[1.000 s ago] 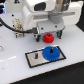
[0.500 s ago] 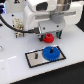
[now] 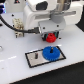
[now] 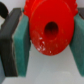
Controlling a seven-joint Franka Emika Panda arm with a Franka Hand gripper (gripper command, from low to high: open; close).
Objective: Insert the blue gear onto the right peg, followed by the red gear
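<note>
A white bench point(image 3: 12, 62) fills most of the exterior view, and above it, toward the middle and the exterior view's right, hangs the bulky white body of the Panda arm point(image 3: 47, 12), with black cables point(image 3: 10, 22) looping off toward the exterior view's left. On the bench lies a grey rectangular plate point(image 3: 36, 59) with a black rim, set slightly askew. The blue gear point(image 3: 51, 51) sits on the end of that plate toward the exterior view's right, flat, with its raised hub up; the dark top of the right peg it sits over shows in its centre hole. A thin dark shorter post point(image 3: 37, 56) stands on the plate's other half, apart from the blue gear. The gripper point(image 3: 50, 38) hangs below the arm, over the bench behind the plate, and its jaws are clamped on the red gear point(image 3: 50, 37), which shows as a small red patch between them. The wrist view gives this closer: the red gear point(image 4: 50, 29) fills the middle, its dark centre hole facing the camera, and the teal pads point(image 4: 20, 45) press against its smooth round hub on either side, backed by a darker finger point(image 4: 7, 42). Pale bench surface lies behind the gear there.
</note>
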